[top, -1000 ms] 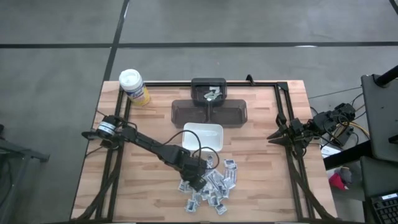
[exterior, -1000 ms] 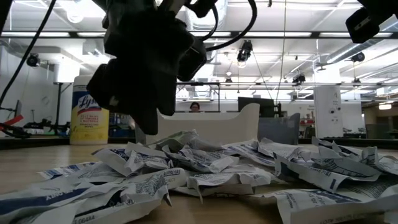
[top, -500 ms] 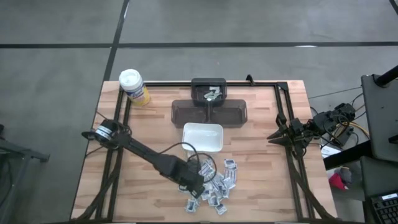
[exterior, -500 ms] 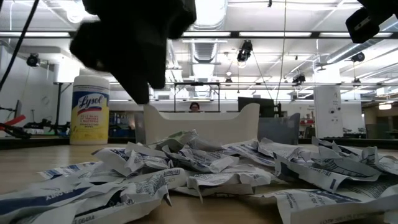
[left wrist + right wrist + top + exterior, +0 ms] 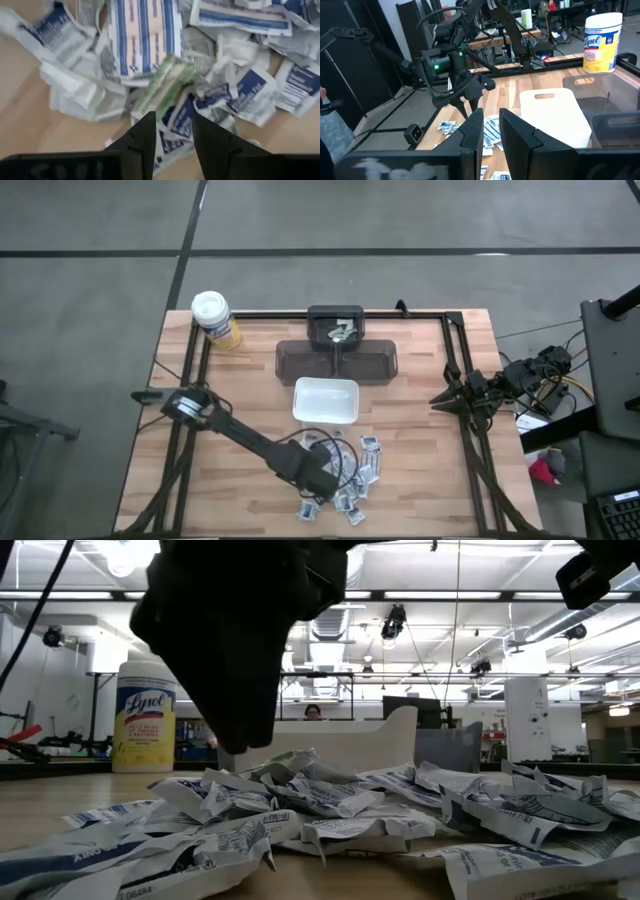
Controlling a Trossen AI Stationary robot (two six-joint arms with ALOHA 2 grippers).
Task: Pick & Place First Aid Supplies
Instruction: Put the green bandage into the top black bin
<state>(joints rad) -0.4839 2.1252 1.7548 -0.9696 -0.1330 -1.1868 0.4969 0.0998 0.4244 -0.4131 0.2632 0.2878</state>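
Left gripper point(image 5: 172, 131) sits low over the near-edge pile of first aid packets point(image 5: 345, 475), fingers pointing down into it, jaws parted by a narrow gap with nothing between them; the tips frame a blue-print packet and a green-striped packet point(image 5: 165, 85) lies just ahead. In the low view the left gripper point(image 5: 235, 690) is a dark mass hanging just above the packets point(image 5: 330, 810), not clearly touching them. The packets lie in a loose overlapping heap on the wooden table point(image 5: 420, 470), white and grey with blue and reddish print, spread right of the gripper point(image 5: 318, 480) in the high view. Just behind the heap is the white dish point(image 5: 326, 401). Beyond that a dark two-part tray point(image 5: 338, 360), with a smaller dark bin point(image 5: 336, 326) behind it holding a few packets. Yellow canister with white lid point(image 5: 214, 318) stands at the far left corner. Right gripper point(image 5: 440, 402) is parked at the right table edge, well apart from everything; its fingers point(image 5: 472, 130) show a narrow gap, empty. A person point(image 5: 313, 712) is visible far off in the room.
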